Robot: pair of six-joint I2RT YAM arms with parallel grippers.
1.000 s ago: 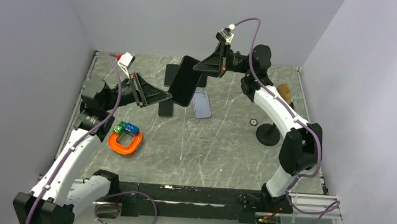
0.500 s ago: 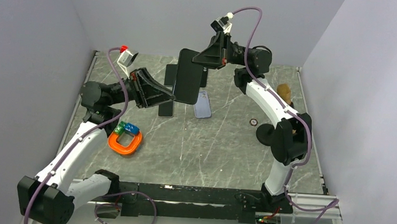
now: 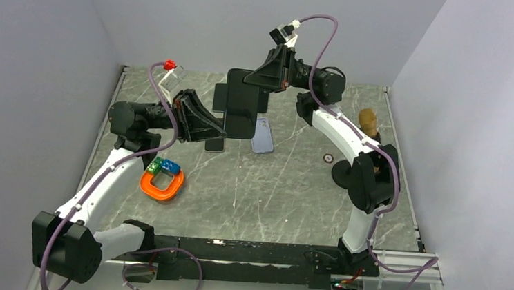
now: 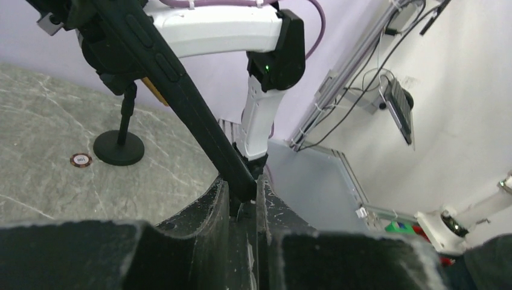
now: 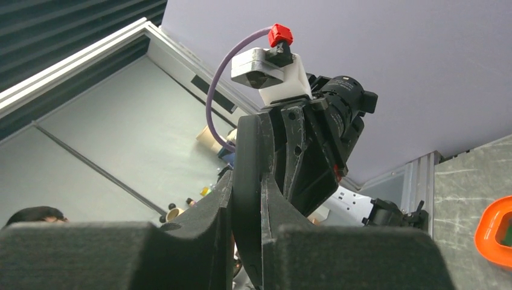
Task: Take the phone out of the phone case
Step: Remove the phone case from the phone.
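Note:
A black phone in its black case (image 3: pixel 242 110) is held up in the air above the back of the table, between both grippers. My left gripper (image 3: pixel 222 125) is shut on its lower left edge. My right gripper (image 3: pixel 248 82) is shut on its top edge. In the left wrist view the cased phone (image 4: pixel 181 90) runs edge-on from the upper left down into my left gripper (image 4: pixel 243 196). In the right wrist view its edge (image 5: pixel 247 181) sits between the fingers of my right gripper (image 5: pixel 246 211). I cannot tell phone and case apart.
On the table under the phone lie a lavender case (image 3: pixel 264 137), a dark slab (image 3: pixel 215 142) and another black slab (image 3: pixel 220 98). An orange ring with green and blue blocks (image 3: pixel 162 181) lies at the left. A black stand (image 3: pixel 346 173), a small disc (image 3: pixel 328 158) and a brown object (image 3: pixel 368 118) are at the right.
Both grippers have turned and raised the cased phone, so it now hangs squarer and more upright. The left wrist moved right, the right wrist moved left.

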